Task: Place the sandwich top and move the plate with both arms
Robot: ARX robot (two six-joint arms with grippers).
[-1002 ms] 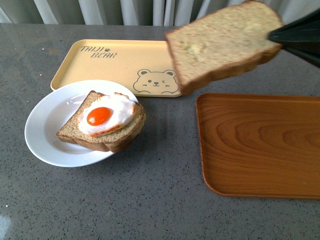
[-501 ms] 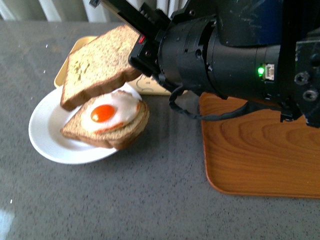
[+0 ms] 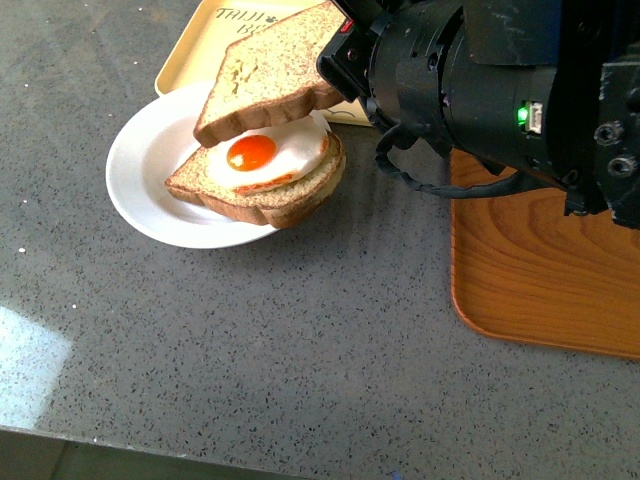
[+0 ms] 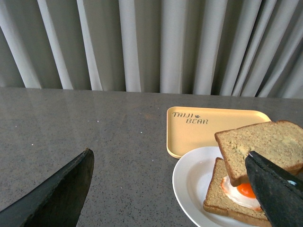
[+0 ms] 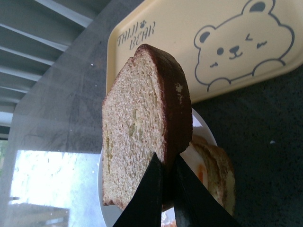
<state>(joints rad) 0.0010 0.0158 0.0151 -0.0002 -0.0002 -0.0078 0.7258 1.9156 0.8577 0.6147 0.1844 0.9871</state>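
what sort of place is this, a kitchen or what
Likely a staged tabletop setup, not a working kitchen: grey speckled stone-look counter, pale pleated curtains behind it, a pale yellow bear-print tray and a brown wood-grain tray.

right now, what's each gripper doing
left gripper: open, empty
right gripper: closed on the sandwich top

The plate [image 3: 140,190] looks glossy, perhaps ceramic, the wood-grain tray [image 3: 540,270] smooth, the table [image 3: 300,380] speckled stone, the sandwich top [image 3: 265,75] porous.

sandwich top [image 5: 137,137] pinched by R gripper [image 5: 165,161], plate [image 5: 204,126] w/ egg slice [image 5: 220,170] under it, bear tray [image 5: 189,28] beyond
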